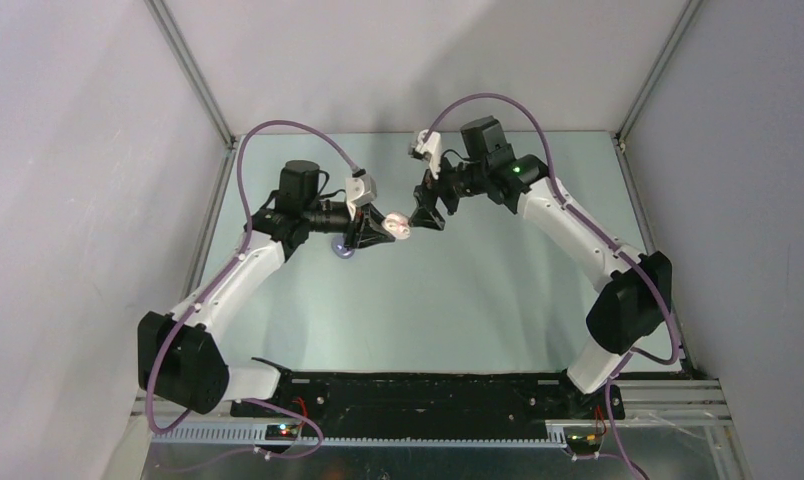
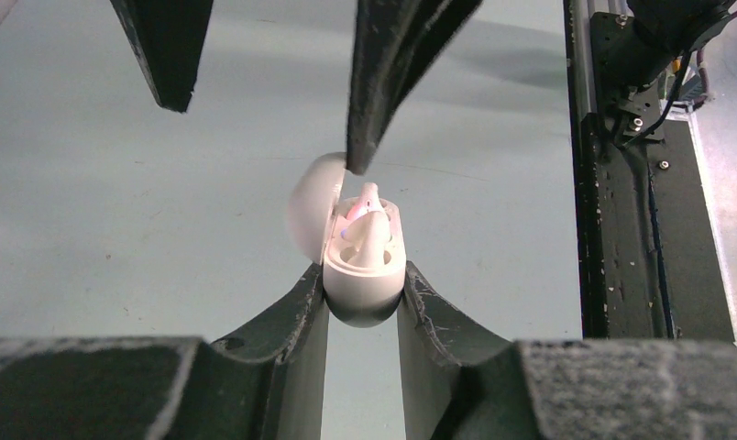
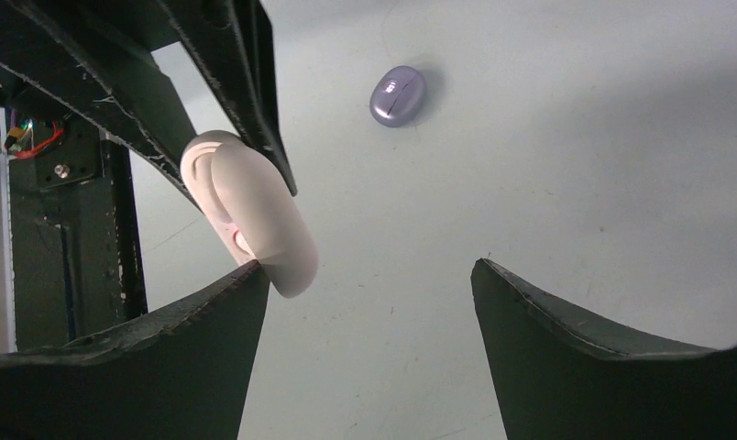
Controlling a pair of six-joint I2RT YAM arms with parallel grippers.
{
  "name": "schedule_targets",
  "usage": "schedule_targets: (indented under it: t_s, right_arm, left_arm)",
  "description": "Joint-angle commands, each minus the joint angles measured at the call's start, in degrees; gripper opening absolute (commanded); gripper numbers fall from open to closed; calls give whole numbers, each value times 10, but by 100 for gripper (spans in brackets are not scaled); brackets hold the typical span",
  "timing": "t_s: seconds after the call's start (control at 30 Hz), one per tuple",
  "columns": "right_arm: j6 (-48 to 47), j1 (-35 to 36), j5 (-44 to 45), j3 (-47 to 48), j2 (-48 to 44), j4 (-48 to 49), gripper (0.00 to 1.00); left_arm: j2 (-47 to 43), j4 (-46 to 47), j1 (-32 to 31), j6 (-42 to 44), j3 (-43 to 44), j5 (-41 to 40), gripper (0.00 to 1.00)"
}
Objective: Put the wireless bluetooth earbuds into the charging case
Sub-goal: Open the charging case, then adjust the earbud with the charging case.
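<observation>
Lilac oval object [image 3: 398, 95] lying on pale green table [image 3: 576, 165], white walls [image 1: 78, 150]

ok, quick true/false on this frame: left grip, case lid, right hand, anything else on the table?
1. The left hand is shut on the charging case. True.
2. The case's lid is closed. False: it stands swung open.
3. The right hand is clamped shut. False: its jaws are wide open.
4. A lilac object lies on the table. True.
</observation>
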Motion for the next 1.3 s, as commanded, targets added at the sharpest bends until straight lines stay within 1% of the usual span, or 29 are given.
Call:
schedule_targets:
  t_s: [0.0, 0.27, 0.43, 0.6, 0.97, 1.27]
  right_arm:
    - [21, -15, -2, 33, -1, 23, 85]
    - [28, -13, -37, 21, -7, 18, 85]
    - [30, -7, -66, 20, -10, 19, 88]
    - [49, 4, -68, 22, -8, 33, 88]
    - [61, 17, -53, 33, 9, 47, 88]
    - [44, 30, 3, 30, 20, 45, 88]
  left_arm:
    - [-18, 9, 0, 9, 23, 13, 0]
    - [-19, 18, 0, 1, 20, 10, 0]
    - [-20, 22, 0, -4, 17, 7, 0]
    - [-21, 31, 0, -10, 15, 8, 0]
    - [-25, 31, 0, -10, 13, 5, 0]
    - [-30, 39, -1, -12, 8, 3, 0]
